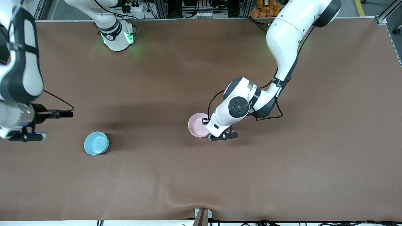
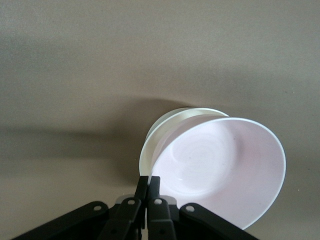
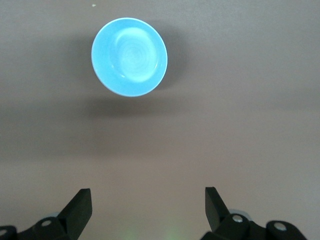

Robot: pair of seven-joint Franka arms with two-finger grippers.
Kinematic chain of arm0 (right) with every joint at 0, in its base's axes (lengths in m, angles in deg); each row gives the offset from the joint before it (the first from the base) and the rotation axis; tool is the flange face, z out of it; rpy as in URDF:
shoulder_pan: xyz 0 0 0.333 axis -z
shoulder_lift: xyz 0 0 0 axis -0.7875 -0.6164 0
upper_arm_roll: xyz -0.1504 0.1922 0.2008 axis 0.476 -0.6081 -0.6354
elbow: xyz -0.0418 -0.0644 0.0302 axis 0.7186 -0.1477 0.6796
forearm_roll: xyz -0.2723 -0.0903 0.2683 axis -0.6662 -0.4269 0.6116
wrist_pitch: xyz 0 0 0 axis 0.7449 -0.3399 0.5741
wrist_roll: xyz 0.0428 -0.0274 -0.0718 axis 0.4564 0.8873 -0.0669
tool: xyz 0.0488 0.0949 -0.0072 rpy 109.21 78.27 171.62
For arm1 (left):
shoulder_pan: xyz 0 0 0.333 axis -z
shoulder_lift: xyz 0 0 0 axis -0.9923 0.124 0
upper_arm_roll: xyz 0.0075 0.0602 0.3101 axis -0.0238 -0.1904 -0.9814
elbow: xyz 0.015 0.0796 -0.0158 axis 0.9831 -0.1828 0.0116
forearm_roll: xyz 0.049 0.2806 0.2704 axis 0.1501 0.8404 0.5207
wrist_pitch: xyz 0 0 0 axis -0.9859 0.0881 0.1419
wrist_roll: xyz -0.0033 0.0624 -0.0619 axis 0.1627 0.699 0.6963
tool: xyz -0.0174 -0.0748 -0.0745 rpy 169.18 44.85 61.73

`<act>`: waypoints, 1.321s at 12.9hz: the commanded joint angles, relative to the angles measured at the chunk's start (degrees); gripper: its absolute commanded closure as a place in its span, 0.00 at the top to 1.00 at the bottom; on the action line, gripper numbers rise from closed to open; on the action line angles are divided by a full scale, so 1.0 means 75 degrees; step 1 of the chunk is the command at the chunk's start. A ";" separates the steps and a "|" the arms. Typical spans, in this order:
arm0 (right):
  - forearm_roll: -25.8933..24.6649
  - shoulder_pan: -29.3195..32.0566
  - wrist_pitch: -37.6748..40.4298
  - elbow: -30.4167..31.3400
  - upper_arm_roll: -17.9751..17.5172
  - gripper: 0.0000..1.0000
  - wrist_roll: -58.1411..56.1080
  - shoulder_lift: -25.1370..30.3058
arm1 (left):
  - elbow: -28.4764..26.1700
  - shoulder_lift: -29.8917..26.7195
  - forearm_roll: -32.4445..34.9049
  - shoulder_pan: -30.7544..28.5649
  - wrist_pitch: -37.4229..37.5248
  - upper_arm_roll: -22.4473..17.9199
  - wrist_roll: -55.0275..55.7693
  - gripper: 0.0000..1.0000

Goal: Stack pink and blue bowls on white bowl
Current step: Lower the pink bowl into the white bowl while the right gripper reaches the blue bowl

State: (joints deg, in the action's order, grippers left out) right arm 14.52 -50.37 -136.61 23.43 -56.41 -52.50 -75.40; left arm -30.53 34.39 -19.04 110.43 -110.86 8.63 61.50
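Observation:
The pale pink bowl (image 1: 196, 125) is near the table's middle. My left gripper (image 1: 209, 134) is shut on its rim. In the left wrist view the pink bowl (image 2: 220, 170) is tilted over the white bowl (image 2: 167, 125), whose rim shows just under it; my left gripper (image 2: 148, 183) pinches the pink rim. The white bowl is hidden in the front view. The light blue bowl (image 1: 96, 142) stands alone toward the right arm's end. My right gripper (image 1: 27, 136) is open and empty in the air beside it. The right wrist view shows the blue bowl (image 3: 129, 56) some way off from my right gripper (image 3: 147, 205).
The brown table cover (image 1: 201, 175) has a wrinkle near its front edge. A small bracket (image 1: 202, 216) sits at the middle of that edge. The right arm's base (image 1: 116, 36) stands at the back.

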 commanded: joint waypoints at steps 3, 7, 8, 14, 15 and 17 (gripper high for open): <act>-0.0023 0.0047 -0.1404 0.0780 -0.0031 1.00 -0.0123 -0.0414 | 0.0125 0.0198 -0.0072 0.0122 -0.0002 -0.0102 0.0090 0.00; 0.0035 -0.0035 -0.2438 0.1018 -0.0031 1.00 -0.0030 -0.1115 | 0.0125 0.0362 -0.0084 0.0122 -0.0306 -0.0102 0.0066 0.00; 0.0047 -0.0024 -0.2776 0.1018 -0.0042 1.00 -0.0018 -0.1326 | 0.0125 0.0420 -0.0084 0.0122 -0.0330 -0.0102 0.0043 0.00; 0.0549 0.0117 -0.4092 0.0924 -0.0042 1.00 -0.0018 -0.1984 | 0.0137 0.0469 -0.0049 0.0075 -0.0330 -0.0102 0.0007 1.00; 0.0679 0.0129 -0.4115 0.0924 -0.0042 1.00 -0.0018 -0.2054 | 0.0172 0.0410 -0.0037 0.0122 -0.0330 -0.0102 0.0077 1.00; 0.0727 0.0129 -0.4127 0.0924 -0.0042 0.76 -0.0018 -0.2101 | 0.0172 0.0083 -0.0014 0.0053 -0.0284 -0.0102 0.0089 1.00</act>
State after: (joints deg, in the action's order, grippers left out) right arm 18.85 -49.93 -167.34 31.47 -56.45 -52.45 -90.15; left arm -29.68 37.32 -19.04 110.62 -113.43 8.36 61.50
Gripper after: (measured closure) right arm 0.000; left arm 0.476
